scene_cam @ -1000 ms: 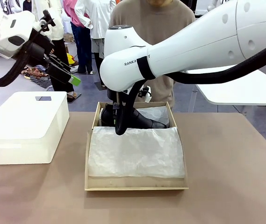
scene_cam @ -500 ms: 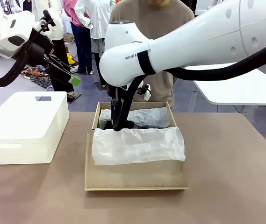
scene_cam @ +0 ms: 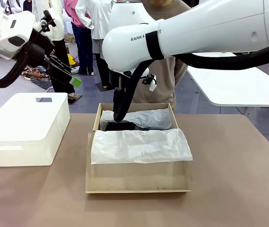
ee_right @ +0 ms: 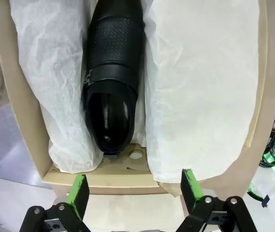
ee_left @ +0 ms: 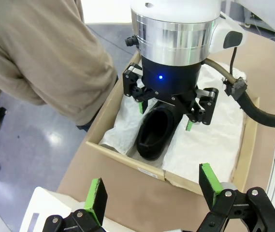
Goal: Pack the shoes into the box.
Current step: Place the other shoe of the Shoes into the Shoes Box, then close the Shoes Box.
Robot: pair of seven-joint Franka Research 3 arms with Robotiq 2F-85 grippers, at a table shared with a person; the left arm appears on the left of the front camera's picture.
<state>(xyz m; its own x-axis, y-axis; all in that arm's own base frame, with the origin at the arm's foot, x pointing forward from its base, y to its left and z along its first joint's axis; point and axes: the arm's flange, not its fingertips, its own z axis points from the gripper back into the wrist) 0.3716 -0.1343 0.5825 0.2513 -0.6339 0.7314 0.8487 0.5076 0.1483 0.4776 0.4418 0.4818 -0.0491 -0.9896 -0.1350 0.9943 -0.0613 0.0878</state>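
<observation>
One black shoe [ee_right: 113, 82] lies in the tan box [ee_right: 25, 121], heel toward the left end wall, in a trough between folds of white tissue paper [ee_right: 202, 82]. Just above its heel my right gripper [ee_right: 135, 189] hangs open, touching nothing. In the left wrist view the right gripper [ee_left: 164, 114] spreads its green pads on either side of the shoe [ee_left: 154, 134]. In the front view the shoe [scene_cam: 120, 126] shows dark at the back left of the box [scene_cam: 139, 178]. My left gripper [scene_cam: 71, 78] is raised at the far left, open and empty, its fingertips [ee_left: 96, 197] over the white bin.
A white plastic bin [scene_cam: 25, 127] stands left of the box. A person [scene_cam: 160, 28] in a tan top stands right behind the box. My right arm [scene_cam: 195, 33] spans the upper right. Bare brown table lies in front and to the right.
My right gripper has opened, let go of the shoe and risen. The shoe has sunk between the tissue folds, and the front tissue sheet has drawn back, baring cardboard.
</observation>
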